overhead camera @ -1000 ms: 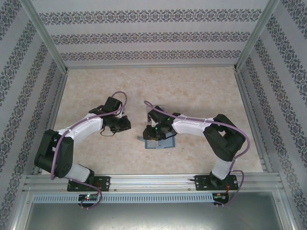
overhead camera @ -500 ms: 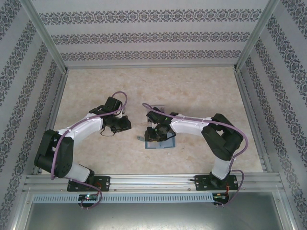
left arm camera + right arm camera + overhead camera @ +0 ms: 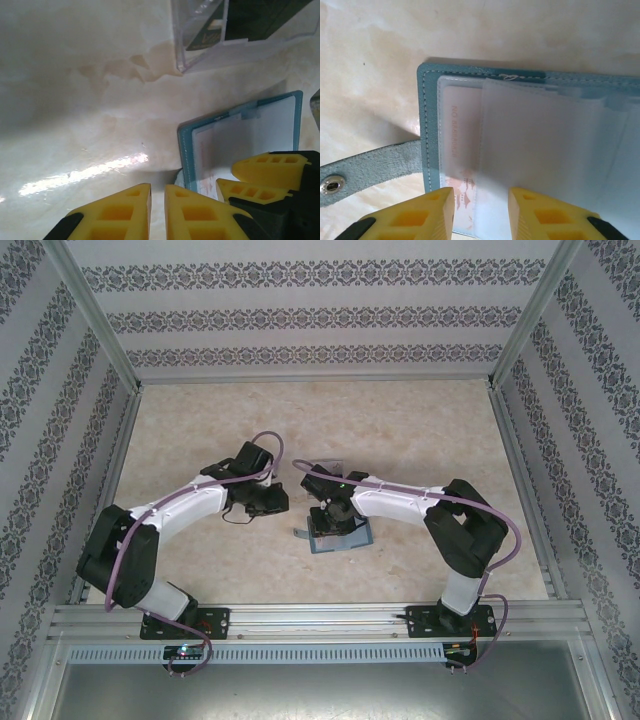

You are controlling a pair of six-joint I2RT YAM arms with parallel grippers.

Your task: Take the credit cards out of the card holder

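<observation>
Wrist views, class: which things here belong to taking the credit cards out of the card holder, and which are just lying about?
Belongs to the job:
card holder
pale card in its sleeve
dark card
right gripper

Lying about:
clear tray around the dark card

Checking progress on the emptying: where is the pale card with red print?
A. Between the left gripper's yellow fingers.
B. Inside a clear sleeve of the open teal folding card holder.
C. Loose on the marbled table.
B: the pale card sits tucked inside the open teal card holder.
</observation>
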